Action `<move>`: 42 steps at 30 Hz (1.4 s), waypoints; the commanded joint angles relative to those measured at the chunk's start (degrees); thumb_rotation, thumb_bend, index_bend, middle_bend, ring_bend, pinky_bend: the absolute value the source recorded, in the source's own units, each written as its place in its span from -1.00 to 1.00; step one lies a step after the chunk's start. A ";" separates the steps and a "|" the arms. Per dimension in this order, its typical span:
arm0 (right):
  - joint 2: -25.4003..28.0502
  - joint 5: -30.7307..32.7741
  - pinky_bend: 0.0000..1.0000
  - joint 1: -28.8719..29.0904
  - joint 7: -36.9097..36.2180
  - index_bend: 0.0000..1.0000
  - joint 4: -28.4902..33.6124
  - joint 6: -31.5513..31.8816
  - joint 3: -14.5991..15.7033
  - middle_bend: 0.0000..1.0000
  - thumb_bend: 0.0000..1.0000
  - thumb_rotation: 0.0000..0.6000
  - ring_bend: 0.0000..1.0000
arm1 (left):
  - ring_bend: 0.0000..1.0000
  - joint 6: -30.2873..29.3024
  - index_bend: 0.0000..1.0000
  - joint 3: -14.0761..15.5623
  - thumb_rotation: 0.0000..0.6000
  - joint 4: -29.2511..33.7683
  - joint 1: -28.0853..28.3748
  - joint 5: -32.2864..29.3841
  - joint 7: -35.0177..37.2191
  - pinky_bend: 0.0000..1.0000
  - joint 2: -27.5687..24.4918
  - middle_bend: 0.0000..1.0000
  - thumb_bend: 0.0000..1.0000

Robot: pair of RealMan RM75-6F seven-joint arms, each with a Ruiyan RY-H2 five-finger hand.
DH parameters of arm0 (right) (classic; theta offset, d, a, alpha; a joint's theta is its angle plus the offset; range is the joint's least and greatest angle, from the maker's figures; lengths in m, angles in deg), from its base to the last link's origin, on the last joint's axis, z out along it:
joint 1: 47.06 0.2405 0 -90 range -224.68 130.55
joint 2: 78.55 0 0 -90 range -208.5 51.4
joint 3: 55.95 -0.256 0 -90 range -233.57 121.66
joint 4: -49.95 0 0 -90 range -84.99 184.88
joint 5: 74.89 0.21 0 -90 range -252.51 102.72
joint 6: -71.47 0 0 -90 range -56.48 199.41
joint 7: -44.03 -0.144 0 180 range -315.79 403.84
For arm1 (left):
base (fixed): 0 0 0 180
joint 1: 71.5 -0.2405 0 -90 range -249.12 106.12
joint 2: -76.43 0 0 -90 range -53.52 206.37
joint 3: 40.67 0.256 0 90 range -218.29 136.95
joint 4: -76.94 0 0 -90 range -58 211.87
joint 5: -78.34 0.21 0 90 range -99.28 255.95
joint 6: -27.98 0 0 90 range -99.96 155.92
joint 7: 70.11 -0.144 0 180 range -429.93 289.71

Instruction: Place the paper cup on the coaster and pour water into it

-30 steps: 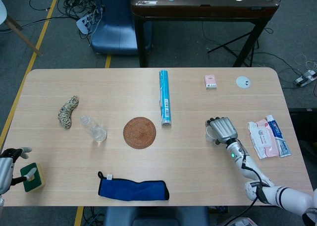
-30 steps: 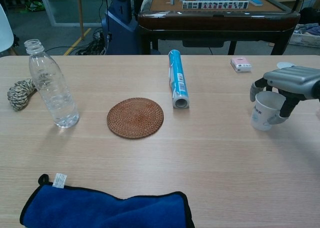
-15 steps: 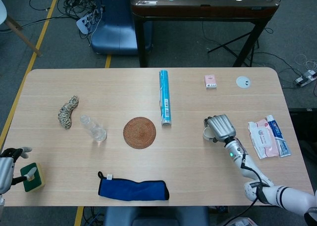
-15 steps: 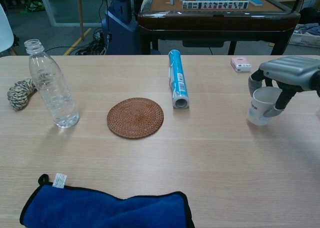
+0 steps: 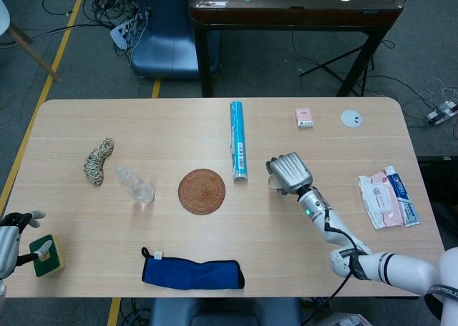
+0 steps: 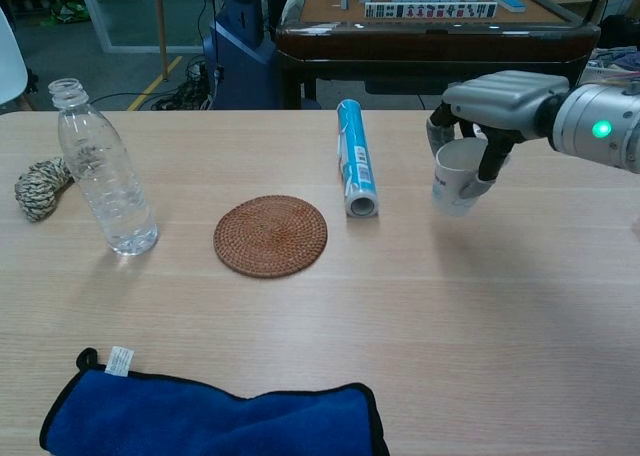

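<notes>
Right hand (image 6: 492,106) has fingers wrapped around paper cup (image 6: 458,175), held above the table (image 6: 420,306), right of the coaster (image 6: 270,236).

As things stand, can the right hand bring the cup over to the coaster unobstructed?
Probably yes. The right hand holds the cup above the table, and the blue roll lies partly between it and the bare coaster.
</notes>
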 commanded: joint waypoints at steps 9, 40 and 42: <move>-4.47 4.78 0.16 8.10 2.67 0.00 -2.79 -4.29 -2.13 -0.05 -0.76 1.00 -0.02 | -0.38 0.69 -0.30 0.00 1.00 -0.40 0.21 -0.56 -0.32 0.13 0.17 -0.06 -0.67; -18.56 8.08 0.16 21.50 0.26 0.00 -18.55 -10.34 -2.30 -0.05 -0.72 1.00 -0.02 | -0.38 1.27 -0.30 0.20 1.00 0.01 0.21 -0.80 0.62 0.13 -0.62 -0.06 -0.67; -19.52 7.74 0.16 22.13 -0.49 0.00 -19.89 -10.87 -2.40 -0.05 -0.72 1.00 -0.02 | -0.38 1.25 -0.30 0.23 1.00 0.06 0.18 -0.78 0.69 0.13 -0.66 -0.06 -0.67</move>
